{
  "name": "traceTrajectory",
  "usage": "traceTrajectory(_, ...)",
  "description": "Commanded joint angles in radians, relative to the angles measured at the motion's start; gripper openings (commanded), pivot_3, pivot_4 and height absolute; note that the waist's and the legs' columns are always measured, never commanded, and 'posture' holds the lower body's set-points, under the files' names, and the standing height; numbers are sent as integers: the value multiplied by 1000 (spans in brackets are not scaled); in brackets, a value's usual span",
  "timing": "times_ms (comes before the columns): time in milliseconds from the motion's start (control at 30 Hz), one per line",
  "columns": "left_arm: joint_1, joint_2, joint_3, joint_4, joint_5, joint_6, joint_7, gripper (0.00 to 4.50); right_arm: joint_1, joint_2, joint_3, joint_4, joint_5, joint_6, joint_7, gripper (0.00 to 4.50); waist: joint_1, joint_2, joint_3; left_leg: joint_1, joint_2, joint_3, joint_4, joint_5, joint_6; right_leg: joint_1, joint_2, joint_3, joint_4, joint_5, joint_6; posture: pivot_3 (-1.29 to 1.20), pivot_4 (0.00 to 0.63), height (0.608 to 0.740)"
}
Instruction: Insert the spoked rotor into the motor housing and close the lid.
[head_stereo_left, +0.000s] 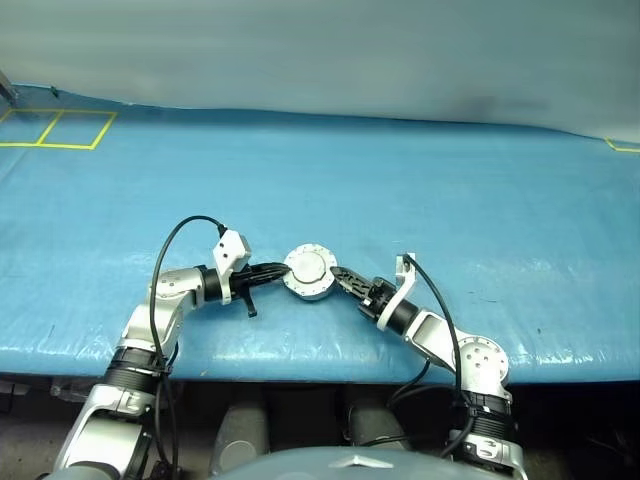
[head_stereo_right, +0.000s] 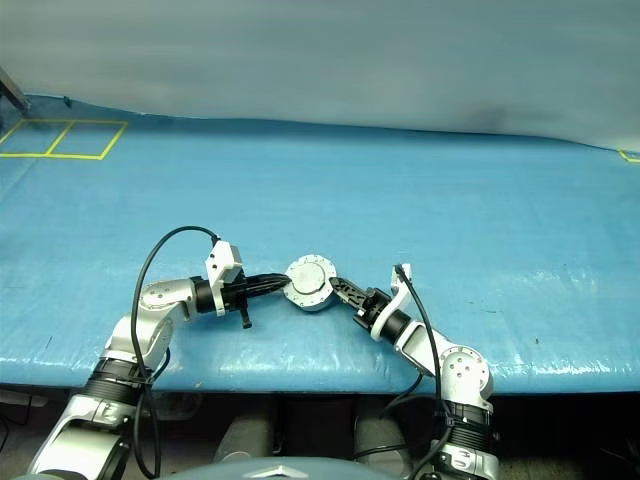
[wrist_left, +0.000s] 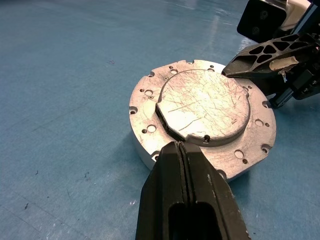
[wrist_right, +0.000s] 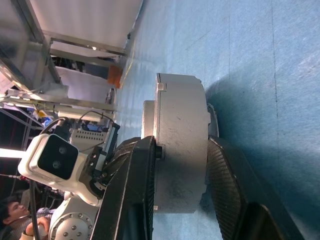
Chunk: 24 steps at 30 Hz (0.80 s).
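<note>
Table (head_stereo_left: 420, 190): motor housing (head_stereo_left: 309, 284) sits near your front edge, between both grippers.
Lid (wrist_left: 202, 107): apparently down, plain face up.
Right gripper (wrist_right: 182, 197): fingers clamp the housing's sides.
Left gripper (wrist_left: 181, 165): closed, empty, tips at the rim.

scratched matt metal lid (wrist_left: 202, 107), crinkled blue sheet (head_stereo_left: 480, 200)

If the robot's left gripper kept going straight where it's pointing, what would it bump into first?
Probably the closed lid on the motor housing: the shut left gripper already sits right at its edge.
</note>
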Motion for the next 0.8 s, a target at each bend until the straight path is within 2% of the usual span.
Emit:
traceTrajectory(33, 2, -5, -12, -9, 9, 3, 2, 0, 5, -13, 40, -7, -30, -4, -9, 1175, 0, 0, 0, 0, 0, 0, 0, 0, 0, 0, 0, 0, 0, 0, 0, 0, 150, 740)
traceTrajectory(267, 7, -15, 0, -13, 4, 0, 25, 0, 10, -14, 47, -6, -19, -18, -15, 1175, -1, 0, 0, 0, 0, 0, 0, 0, 0, 0, 0, 0, 0, 0, 0, 0, 150, 740)
traceTrajectory(567, 3, -128, 171, -70, -243, 194, 97, 0, -41, 68, -85, -5, 165, -59, -79, 1175, -3, 1, 1, -5, 0, -1, 0, 0, 0, -4, 0, -1, 0, 0, 0, 0, 150, 740)
traceTrajectory(700, 10, -164, 211, -84, -285, 201, 136, 0, -78, 88, -116, -25, 226, -101, -127, 1175, -3, 1, 1, -12, 0, -1, 0, 0, 0, -10, 0, -1, 0, 1, 2, 0, 150, 740)
traceTrajectory(733, 11, -175, 220, -88, -298, 202, 145, 0, -85, 91, -120, -29, 238, -109, -137, 1175, -3, 1, 1, -15, 0, -1, 0, 0, 0, -13, 1, -1, 0, 4, 7, 0, 150, 740)
traceTrajectory(800, 12, -200, 249, -87, -325, 202, 169, 371, -102, 99, -131, -37, 261, -131, -161, 1175, -3, 1, 2, -16, 0, -1, 0, 0, 0, -13, 1, -1, 0, 5, 7, 0, 150, 740)
